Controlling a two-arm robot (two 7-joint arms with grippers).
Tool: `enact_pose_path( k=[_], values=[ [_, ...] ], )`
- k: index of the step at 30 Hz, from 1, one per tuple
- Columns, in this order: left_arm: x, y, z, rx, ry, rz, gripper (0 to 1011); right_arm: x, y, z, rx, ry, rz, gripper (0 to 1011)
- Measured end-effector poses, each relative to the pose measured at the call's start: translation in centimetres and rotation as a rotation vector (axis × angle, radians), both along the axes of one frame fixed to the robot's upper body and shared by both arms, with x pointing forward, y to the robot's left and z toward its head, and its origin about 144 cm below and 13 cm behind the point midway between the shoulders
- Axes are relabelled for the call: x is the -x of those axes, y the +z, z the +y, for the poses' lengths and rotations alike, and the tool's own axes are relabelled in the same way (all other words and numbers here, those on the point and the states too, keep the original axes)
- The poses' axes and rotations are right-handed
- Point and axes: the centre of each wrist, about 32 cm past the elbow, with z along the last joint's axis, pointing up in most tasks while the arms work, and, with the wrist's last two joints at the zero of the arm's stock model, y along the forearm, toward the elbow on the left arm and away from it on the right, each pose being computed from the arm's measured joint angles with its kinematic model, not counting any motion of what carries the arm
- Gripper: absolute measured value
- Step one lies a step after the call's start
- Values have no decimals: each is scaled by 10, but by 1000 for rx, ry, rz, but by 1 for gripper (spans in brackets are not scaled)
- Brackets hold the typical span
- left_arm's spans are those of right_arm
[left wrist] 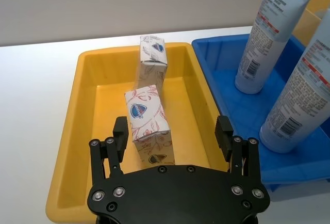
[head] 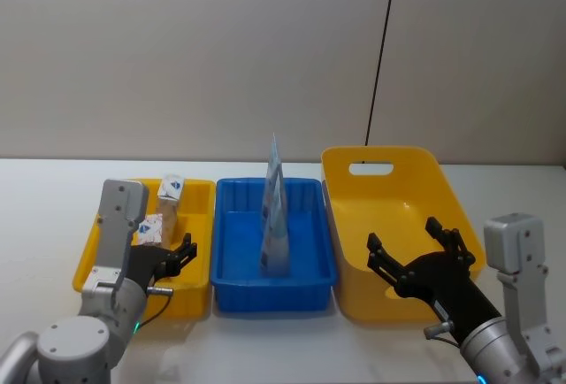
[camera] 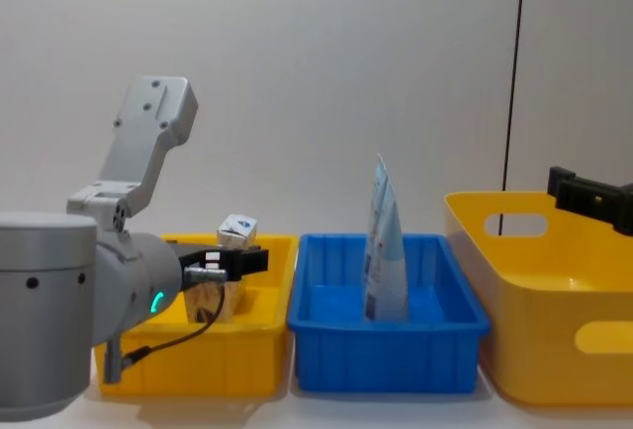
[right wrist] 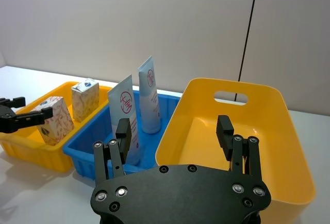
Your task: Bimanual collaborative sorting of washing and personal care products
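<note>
Fingers spread, the left gripper point(left wrist: 171, 130) flanks the white leaf-printed cardboard box point(left wrist: 147, 116), probably light and crushable, best pinched across flat sides; right gripper point(right wrist: 173, 127) open too.

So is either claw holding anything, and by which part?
Nothing is held. The left gripper is open by the leaf-print box, not closed on it; the right gripper hangs open over the large yellow bin.
</note>
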Motion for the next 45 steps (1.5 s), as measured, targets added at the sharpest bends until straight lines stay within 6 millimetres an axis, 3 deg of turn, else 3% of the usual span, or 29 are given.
enact_pose_path(
  k=[22, 45],
  values=[
    [-19, 3, 3, -10, 12, -7, 1001, 0, 0, 0, 0, 0, 0, 1000],
    [-25, -8, -1, 2, 23, 29, 1001, 0, 0, 0, 0, 0, 0, 1000]
  ],
)
